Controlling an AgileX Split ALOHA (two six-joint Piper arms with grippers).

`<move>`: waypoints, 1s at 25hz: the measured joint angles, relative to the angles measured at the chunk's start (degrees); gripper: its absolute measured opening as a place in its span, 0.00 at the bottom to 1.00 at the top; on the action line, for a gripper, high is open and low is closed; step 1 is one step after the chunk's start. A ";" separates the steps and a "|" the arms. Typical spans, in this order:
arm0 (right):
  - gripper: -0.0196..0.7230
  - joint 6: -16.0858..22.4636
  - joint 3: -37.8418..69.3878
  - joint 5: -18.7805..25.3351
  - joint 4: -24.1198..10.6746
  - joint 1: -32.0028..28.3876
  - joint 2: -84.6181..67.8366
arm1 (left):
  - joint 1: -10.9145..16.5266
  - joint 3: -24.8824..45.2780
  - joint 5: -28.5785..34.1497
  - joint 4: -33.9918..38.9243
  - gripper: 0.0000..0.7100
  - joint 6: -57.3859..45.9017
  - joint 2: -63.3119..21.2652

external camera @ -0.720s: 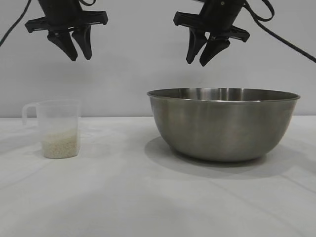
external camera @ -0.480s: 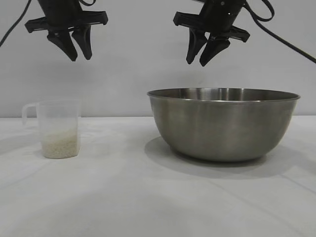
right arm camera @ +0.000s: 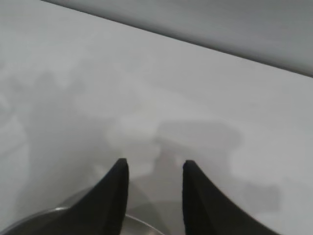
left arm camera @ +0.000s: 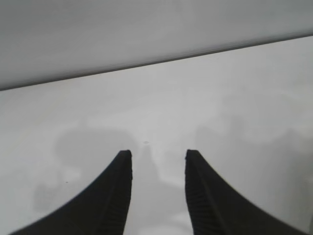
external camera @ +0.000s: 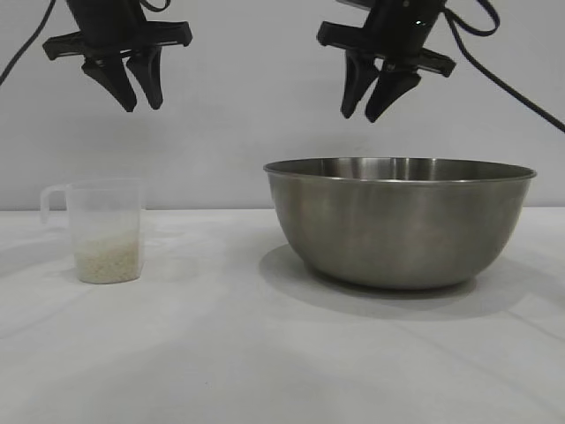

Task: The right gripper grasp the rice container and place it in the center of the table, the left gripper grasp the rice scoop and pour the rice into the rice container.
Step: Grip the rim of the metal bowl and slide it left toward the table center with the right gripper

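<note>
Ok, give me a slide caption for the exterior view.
Both open grippers, left gripper and right gripper, hover above the rice scoop and rice container.

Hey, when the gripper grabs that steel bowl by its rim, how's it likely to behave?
The rice container looks like smooth brushed metal with a thin rolled rim, so a pinch there may slip. Its rounded underside narrows to a small base on the table, so it probably rocks or tilts if lifted from one side. It seems rigid, and likely fairly light for its size.

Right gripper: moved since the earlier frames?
Yes. The right gripper has shifted slightly right and down in the exterior view, judged against the bowl rim, which stayed put. It hangs open above the bowl.
</note>
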 joint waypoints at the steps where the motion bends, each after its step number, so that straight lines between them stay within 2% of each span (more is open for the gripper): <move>1: 0.35 0.00 0.00 1.07 -0.30 -0.62 -1.18 | 0.00 0.00 0.00 0.00 0.31 0.00 0.00; 4: 0.35 0.00 0.00 5.84 -1.28 -2.54 -5.61 | 0.00 0.00 0.00 -0.10 0.31 0.00 0.00; 8: 0.35 1.44 -0.09 14.62 -5.10 -3.13 -9.23 | 0.00 0.00 0.00 -0.34 0.31 0.00 0.00; 11: 0.35 1.86 0.05 19.81 -6.13 -3.13 -9.68 | 0.00 0.00 0.00 -0.97 0.31 0.00 0.00; 18: 0.35 3.55 9.22 20.53 -10.88 -3.13 -9.82 | 0.00 0.00 0.00 -1.19 0.31 0.00 0.00; 25: 0.35 3.55 16.63 20.04 -12.24 -3.13 -7.27 | 0.00 0.00 0.00 -1.58 0.31 0.00 0.00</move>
